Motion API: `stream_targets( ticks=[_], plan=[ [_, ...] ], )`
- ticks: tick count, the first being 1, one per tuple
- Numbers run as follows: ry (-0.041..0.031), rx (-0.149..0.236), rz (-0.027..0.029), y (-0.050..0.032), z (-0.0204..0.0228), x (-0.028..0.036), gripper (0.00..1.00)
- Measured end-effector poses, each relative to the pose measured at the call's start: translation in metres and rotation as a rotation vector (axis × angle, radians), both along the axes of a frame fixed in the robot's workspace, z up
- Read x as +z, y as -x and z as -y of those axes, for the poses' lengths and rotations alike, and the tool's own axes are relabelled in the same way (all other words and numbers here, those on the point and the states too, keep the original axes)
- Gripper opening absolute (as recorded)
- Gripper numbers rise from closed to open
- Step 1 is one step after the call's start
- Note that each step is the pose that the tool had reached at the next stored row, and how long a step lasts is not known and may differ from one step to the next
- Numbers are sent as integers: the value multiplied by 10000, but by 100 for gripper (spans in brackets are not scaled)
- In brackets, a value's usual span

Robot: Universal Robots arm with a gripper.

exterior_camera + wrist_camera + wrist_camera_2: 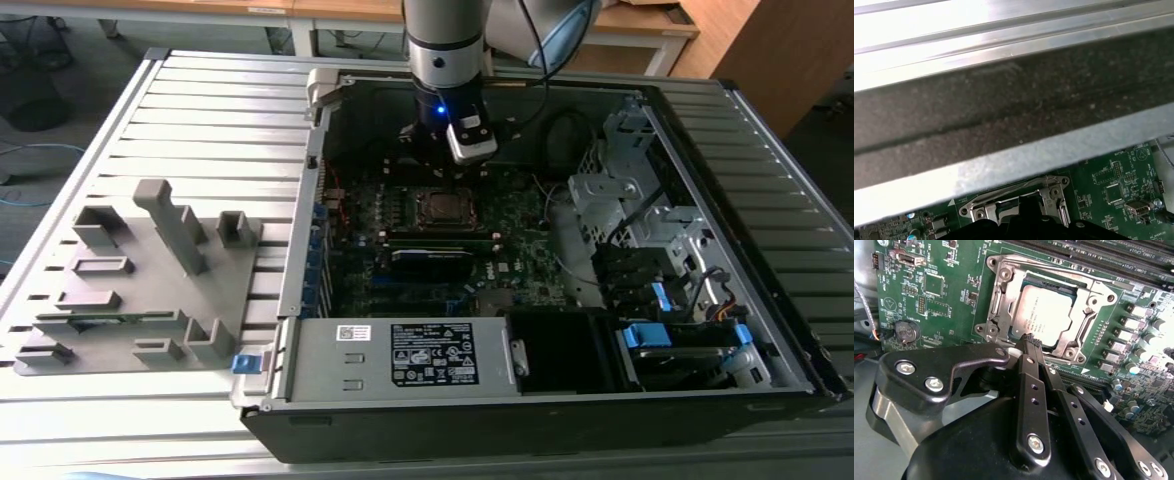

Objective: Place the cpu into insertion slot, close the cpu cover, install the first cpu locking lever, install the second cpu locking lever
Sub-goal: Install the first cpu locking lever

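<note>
Closed tight, the gripper's point(1030, 343) two black fingers point(1032, 390) meet at their tips with nothing between them, poised at the near edge of the cpu cover point(1004, 295). Whether the tips touch that silver frame cannot be told. The cover lies flat over the insertion slot point(1081, 332), and the cpu point(1046, 310) sits inside, its pale top showing through the window. In the first wrist view the gripper's dark body hides most of the cover point(1051, 192). In the exterior view the arm point(447, 60) stands inside the open computer case point(534, 410), over the green motherboard point(521, 270).
</note>
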State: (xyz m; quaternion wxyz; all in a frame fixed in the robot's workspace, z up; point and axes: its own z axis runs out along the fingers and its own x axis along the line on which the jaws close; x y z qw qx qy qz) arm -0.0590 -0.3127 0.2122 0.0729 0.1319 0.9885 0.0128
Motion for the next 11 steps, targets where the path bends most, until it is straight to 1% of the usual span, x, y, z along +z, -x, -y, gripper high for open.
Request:
stream_targets(
  ticks=[1, 2, 3, 8, 11],
  plan=[
    [0, -1, -58, 0, 0, 0, 10],
    [1, 0, -129, 0, 0, 0, 10],
    [2, -1, -139, 0, 0, 0, 10],
    [0, 15, -142, 0, 0, 0, 10],
    [1, 184, -142, -1, 0, -1, 10]
  ],
)
